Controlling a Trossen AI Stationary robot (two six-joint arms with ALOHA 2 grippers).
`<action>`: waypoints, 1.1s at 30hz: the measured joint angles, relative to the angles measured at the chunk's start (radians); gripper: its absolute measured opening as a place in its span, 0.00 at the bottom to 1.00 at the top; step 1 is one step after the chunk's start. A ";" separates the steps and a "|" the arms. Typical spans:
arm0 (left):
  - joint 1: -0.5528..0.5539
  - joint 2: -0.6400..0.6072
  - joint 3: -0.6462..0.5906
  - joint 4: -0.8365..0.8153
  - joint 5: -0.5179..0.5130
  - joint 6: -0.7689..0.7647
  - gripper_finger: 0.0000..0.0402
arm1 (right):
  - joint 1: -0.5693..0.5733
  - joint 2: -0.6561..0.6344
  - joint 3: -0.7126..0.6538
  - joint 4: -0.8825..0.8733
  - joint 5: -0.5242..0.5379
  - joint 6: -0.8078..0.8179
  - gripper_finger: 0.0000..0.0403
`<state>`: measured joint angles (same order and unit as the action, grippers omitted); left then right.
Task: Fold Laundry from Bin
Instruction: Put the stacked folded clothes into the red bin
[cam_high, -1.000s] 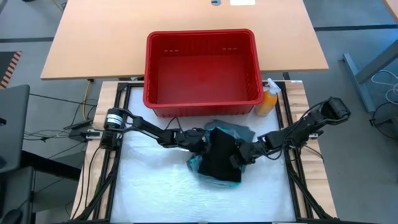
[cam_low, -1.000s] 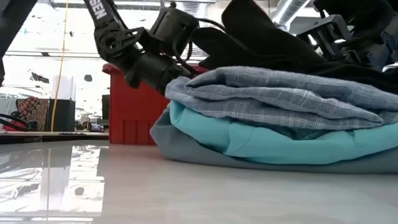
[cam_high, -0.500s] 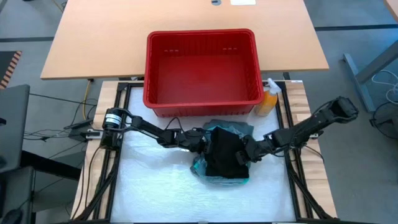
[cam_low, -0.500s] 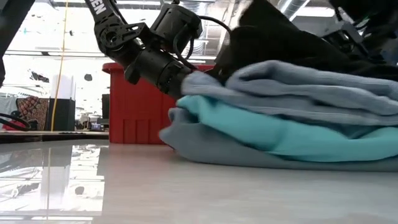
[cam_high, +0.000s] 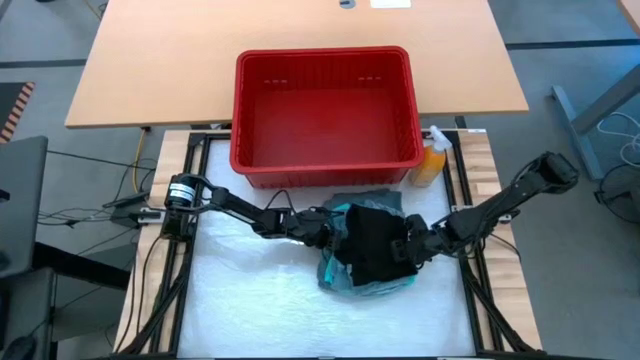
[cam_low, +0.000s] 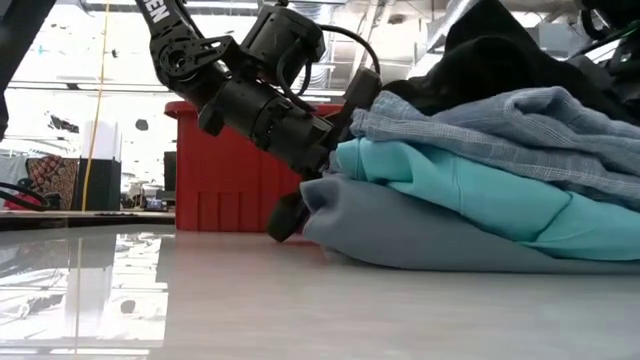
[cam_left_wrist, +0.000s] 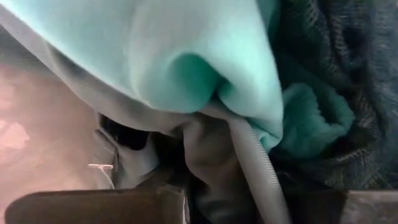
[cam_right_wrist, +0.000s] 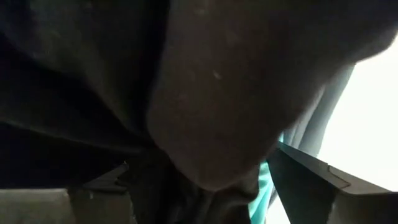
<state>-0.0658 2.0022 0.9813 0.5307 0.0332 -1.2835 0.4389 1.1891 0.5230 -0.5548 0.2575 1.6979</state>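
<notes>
Laundry (cam_high: 368, 250) is stacked just in front of bin (cam_high: 325, 110), black garment on top. L gripper (cam_low: 318, 165) is clamped on stack's edge; R gripper (cam_high: 412, 250) is spread at opposite side.

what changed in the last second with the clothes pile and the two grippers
The stack of folded laundry slid toward the right side of the table, the left gripper staying almost still at its lower edge. The right gripper spread its fingers at the black garment on top, and that garment settled flatter. The red bin and orange spray bottle stayed put.
</notes>
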 joint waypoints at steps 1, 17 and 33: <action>0.000 0.000 0.000 -0.001 0.003 -0.001 0.20 | -0.003 0.021 0.002 0.005 0.005 -0.017 0.71; -0.003 -0.005 -0.003 -0.065 0.011 -0.028 0.21 | -0.015 0.207 0.010 0.201 0.127 -0.067 0.71; -0.002 -0.009 -0.005 -0.082 0.037 -0.035 0.20 | -0.022 0.414 -0.093 0.893 0.140 -0.106 0.47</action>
<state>-0.0673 1.9930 0.9760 0.4484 0.0702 -1.3182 0.4170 1.6028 0.4298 0.3379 0.3979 1.5919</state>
